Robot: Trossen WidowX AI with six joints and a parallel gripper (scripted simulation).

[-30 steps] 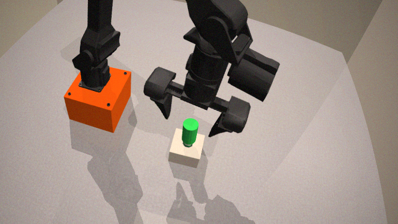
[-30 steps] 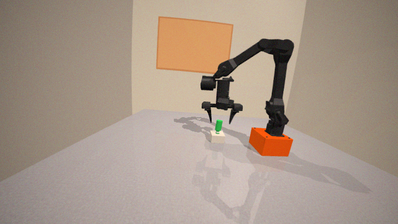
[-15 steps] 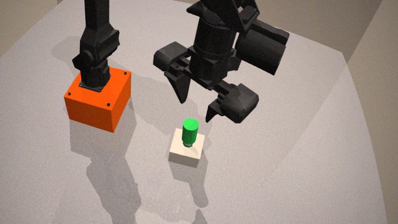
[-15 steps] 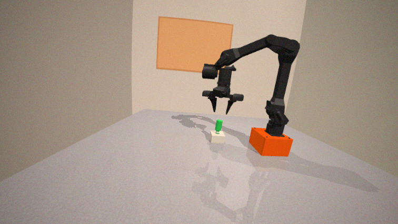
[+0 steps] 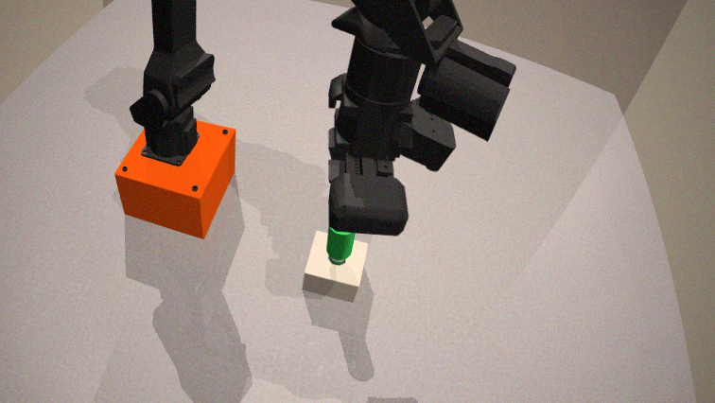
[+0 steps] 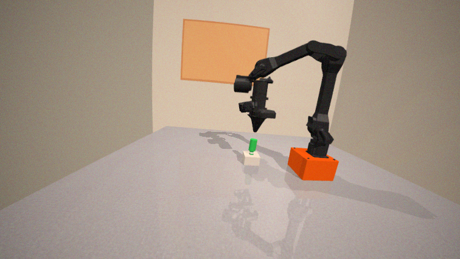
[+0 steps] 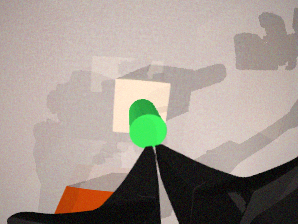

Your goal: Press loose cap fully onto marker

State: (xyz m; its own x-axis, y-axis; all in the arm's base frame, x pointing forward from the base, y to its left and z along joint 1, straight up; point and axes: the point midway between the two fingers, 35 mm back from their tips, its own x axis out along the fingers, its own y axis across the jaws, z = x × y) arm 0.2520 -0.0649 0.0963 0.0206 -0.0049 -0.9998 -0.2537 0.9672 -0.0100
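From the top, your gripper point(image 5: 345, 227) point(image 6: 255, 131) point(image 7: 153, 152) partly covered the green cap point(image 5: 340, 244) point(image 6: 252, 145) point(image 7: 148, 131). In the exterior view, the cap stood on the marker point(image 5: 338, 260) point(image 6: 251, 153) below your closed, empty gripper. At the wrist, fingertips met; pressing and withdrawal probably remained.

The arm point(image 5: 382, 75) point(image 6: 327, 86) is matte black, with angular housings and a rounded cylinder near the wrist. Dark screws dot its boxy orange base point(image 5: 162, 204) point(image 6: 318, 170) point(image 7: 80, 201).
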